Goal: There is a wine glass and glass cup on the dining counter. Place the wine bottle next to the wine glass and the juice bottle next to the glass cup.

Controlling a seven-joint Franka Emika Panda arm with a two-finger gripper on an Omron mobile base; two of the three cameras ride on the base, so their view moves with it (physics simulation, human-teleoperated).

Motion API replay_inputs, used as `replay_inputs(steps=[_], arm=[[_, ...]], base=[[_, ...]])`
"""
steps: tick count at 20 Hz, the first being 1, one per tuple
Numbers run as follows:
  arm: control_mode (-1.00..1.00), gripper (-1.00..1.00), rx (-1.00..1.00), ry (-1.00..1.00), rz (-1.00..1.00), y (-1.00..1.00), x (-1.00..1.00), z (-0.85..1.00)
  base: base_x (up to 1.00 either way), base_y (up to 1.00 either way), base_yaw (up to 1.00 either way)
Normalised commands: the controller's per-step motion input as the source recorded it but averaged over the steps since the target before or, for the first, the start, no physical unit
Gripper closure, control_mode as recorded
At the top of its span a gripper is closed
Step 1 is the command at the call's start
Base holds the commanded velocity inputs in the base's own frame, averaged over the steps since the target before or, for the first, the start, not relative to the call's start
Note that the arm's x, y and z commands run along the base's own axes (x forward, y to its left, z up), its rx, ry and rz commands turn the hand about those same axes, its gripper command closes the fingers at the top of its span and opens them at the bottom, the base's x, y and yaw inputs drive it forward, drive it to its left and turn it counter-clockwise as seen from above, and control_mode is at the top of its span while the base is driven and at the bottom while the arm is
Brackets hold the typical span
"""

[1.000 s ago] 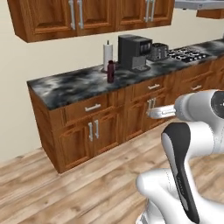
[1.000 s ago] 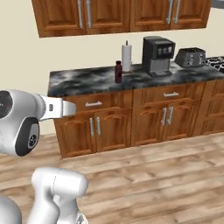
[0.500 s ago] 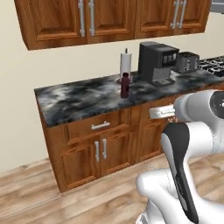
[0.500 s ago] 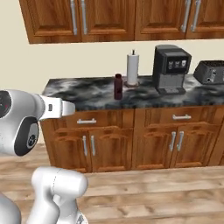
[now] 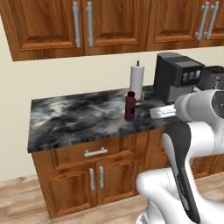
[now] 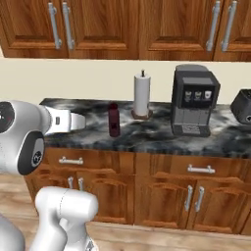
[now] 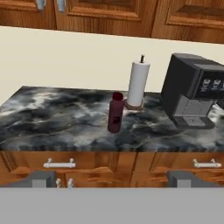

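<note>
End effector (image 7: 112, 179) spread wide, holding nothing, well apart from juice bottle (image 7: 115, 112); bottle upright on marbled counter (image 7: 52, 122) near paper towel roll (image 7: 138, 84); wood cabinets (image 5: 83, 26) above.

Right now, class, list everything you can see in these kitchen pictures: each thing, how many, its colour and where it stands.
juice bottle: one, dark maroon, upright on the counter, in front of and left of the paper towel roll.
paper towel roll: one, white on a brown holder, near the wall.
coffee machine: one, black and grey, right of the roll.
toaster: one, dark, at the right edge, partly cut off.
counter: one, black, grey and white marbled top on a brown wood base with drawers and doors.
upper cabinets: brown wood, metal handles, on the wall.
floor: light wood planks.
gripper: one, dark tips, open, back from the counter, facing the bottle.
arm: white with dark joints.
</note>
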Motion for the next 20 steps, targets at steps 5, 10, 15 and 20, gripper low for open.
replay_inputs(steps=[5,10,15,20], arm=[[1.0,-1.0,0.0,0.0,0.0,0.0,0.0,0.0],[1.0,-1.0,0.0,0.0,0.0,0.0,0.0,0.0],[-1.0,-1.0,0.07,0.0,0.03,-0.15,-0.01,-0.1],[-1.0,-1.0,0.16,0.0,0.28,-0.89,0.0,-0.62]], base=[[0.87,-0.18,0.27],[0.51,-0.1,0.06],[0.14,-0.09,0.0],[0.0,0.0,0.0]])
